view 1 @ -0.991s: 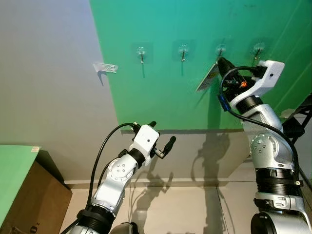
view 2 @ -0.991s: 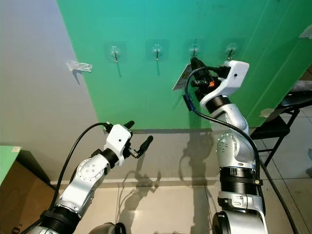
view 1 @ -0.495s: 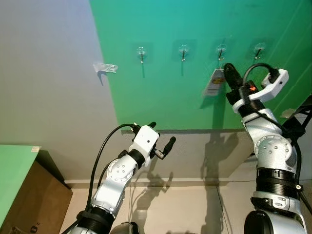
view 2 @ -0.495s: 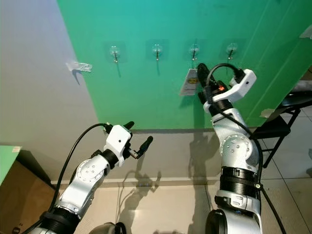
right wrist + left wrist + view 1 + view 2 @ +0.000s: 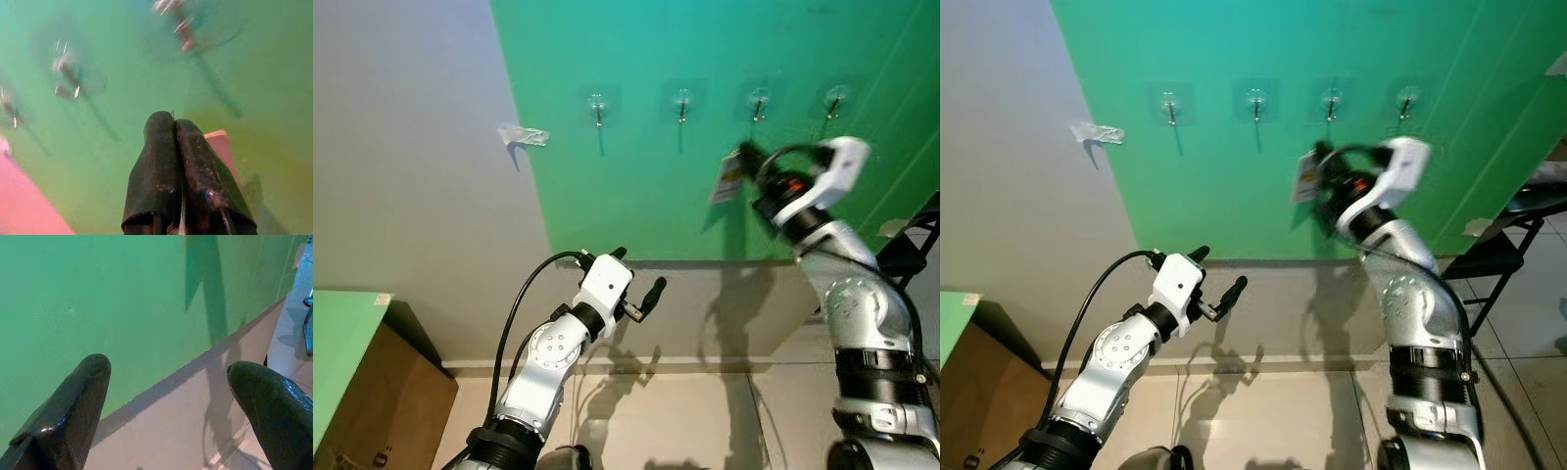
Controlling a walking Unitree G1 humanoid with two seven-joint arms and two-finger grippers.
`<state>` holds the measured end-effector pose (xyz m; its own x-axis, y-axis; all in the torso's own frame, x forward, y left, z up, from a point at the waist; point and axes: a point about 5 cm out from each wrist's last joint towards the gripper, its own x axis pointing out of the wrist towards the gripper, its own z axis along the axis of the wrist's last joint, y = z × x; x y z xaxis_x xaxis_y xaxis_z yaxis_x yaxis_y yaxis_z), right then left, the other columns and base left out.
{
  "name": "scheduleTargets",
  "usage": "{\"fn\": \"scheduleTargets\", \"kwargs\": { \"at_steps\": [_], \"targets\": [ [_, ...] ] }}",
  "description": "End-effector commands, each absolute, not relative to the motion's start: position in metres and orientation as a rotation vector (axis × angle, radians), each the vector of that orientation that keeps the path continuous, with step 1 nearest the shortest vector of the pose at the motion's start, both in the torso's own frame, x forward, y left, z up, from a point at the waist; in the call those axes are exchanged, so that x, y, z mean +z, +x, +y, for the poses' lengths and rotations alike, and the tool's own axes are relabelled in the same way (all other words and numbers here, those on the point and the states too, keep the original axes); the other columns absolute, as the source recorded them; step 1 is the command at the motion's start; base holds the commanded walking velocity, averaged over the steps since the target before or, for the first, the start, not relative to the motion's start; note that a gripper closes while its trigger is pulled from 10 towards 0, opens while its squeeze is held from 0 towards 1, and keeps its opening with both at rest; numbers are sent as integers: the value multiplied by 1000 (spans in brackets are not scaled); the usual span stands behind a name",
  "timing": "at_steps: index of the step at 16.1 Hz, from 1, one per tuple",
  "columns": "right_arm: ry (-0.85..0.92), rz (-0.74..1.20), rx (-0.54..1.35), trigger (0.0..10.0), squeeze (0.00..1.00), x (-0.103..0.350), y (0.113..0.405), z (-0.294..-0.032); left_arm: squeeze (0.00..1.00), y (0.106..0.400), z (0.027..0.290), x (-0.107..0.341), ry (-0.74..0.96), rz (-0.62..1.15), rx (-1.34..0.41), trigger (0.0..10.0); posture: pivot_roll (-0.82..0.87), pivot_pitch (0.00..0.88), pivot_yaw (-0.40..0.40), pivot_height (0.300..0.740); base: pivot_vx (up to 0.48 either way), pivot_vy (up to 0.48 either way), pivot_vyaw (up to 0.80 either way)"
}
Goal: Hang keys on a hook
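Several clear adhesive hooks run in a row on the green wall: first hook (image 5: 597,106), second hook (image 5: 681,102), third hook (image 5: 759,102) and fourth hook (image 5: 834,98). My right gripper (image 5: 750,159) is raised below the third hook, motion-blurred, shut on the keys' white tag (image 5: 728,176). In the right wrist view its fingers (image 5: 168,166) are pressed together, with the pale tag (image 5: 222,147) behind them and blurred hooks (image 5: 68,81) beyond. My left gripper (image 5: 639,265) is held low near the wall, open and empty, with fingers (image 5: 73,401) spread wide.
A strip of clear tape (image 5: 524,135) is stuck over the green sheet's edge and the grey wall to the left. A cardboard box (image 5: 386,411) under a green surface (image 5: 337,333) stands at lower left. A black folding chair (image 5: 1503,250) is at the right. Tiled floor lies below.
My right gripper has drawn down and to the left from the third hook, still holding the tag, and is blurred by motion. The left arm has not moved.
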<state>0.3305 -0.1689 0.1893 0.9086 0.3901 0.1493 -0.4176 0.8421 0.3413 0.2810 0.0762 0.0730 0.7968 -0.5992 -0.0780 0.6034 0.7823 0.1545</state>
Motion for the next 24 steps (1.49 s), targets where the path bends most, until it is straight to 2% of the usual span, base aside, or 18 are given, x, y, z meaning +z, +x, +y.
{"fn": "scheduleTargets", "kwargs": {
  "at_steps": [1, 4, 5, 7, 11, 16, 19, 20, 22, 24],
  "targets": [
    [312, -110, 449, 0, 0, 195, 327, -168, 0, 280, 75, 75, 183, 22, -653, 10000, -79, 60, -12, 740, 0, 0, 0],
    [-24, -181, 468, 0, 0, 196, 322, -164, 0, 280, 74, 75, 183, 24, -655, 10000, -84, 61, -8, 740, 0, 0, 0],
    [-89, -238, 443, 0, 0, 203, 322, -164, 0, 281, 74, 75, 183, 23, -656, 10000, -84, 62, -7, 740, 0, 0, 0],
    [-93, -286, 404, 0, 0, 210, 323, -168, 0, 281, 73, 75, 183, 22, -658, 10000, -84, 64, -8, 740, 0, 0, 0],
    [44, -280, 376, 0, 0, 207, 324, -174, 0, 280, 73, 75, 183, 22, -656, 10000, -81, 69, -10, 740, 0, 0, 0],
    [411, -261, 354, 0, 0, 209, 328, -181, 0, 279, 75, 75, 183, 23, -655, 10000, -78, 70, -7, 740, 0, 0, 0],
    [479, -245, 374, 0, 0, 210, 328, -180, 0, 278, 75, 75, 185, 24, -656, 10000, -77, 68, -7, 740, 0, 0, 0],
    [417, -227, 469, 0, 0, 212, 324, -173, 0, 279, 76, 75, 187, 24, -656, 10000, -74, 63, -6, 740, 0, 0, 0],
    [509, -171, 729, 0, 0, 220, 309, -158, 0, 280, 76, 76, 190, 23, -658, 10000, -73, 53, -5, 740, 0, 0, 0],
    [572, -156, 848, 0, 0, 224, 300, -156, 0, 282, 76, 77, 190, 21, -658, 10000, -70, 49, -8, 740, 0, 0, 0]
  ]
}}
